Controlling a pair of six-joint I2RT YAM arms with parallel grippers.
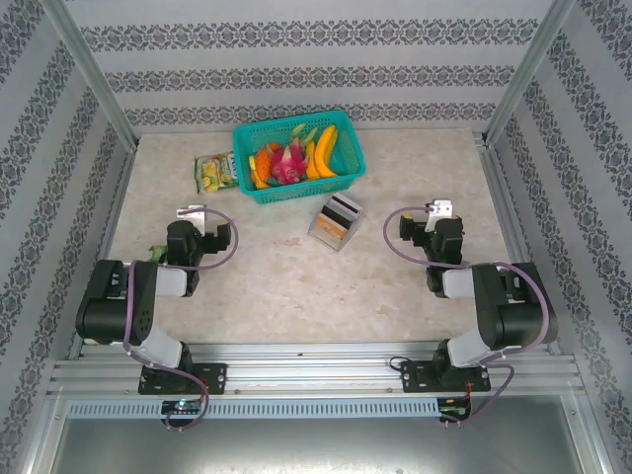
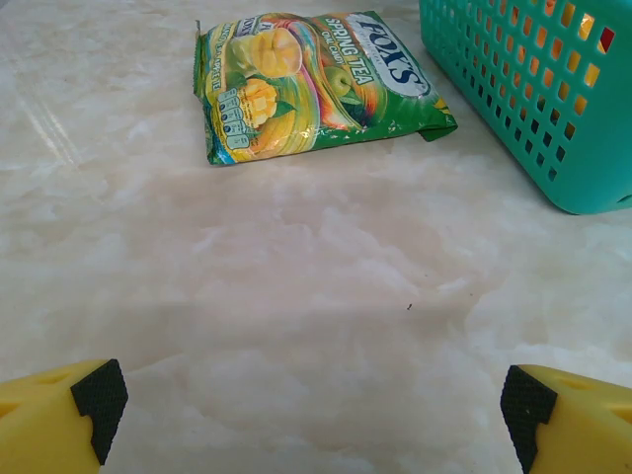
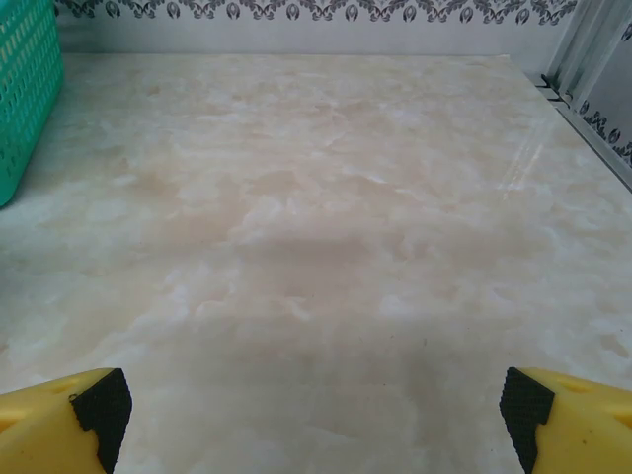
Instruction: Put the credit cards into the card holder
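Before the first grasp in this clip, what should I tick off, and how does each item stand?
1. Left gripper open and empty: ok.
2. Right gripper open and empty: ok.
3. Card holder located, mid-table between the arms, in front of the teal basket: ok.
4. Credit cards located, at the holder: ok. Whether any already sits in a slot: cannot tell.
5. Holder open with slots exposed: ok.
6. Snack packet apart from the holder, left of the basket: ok.
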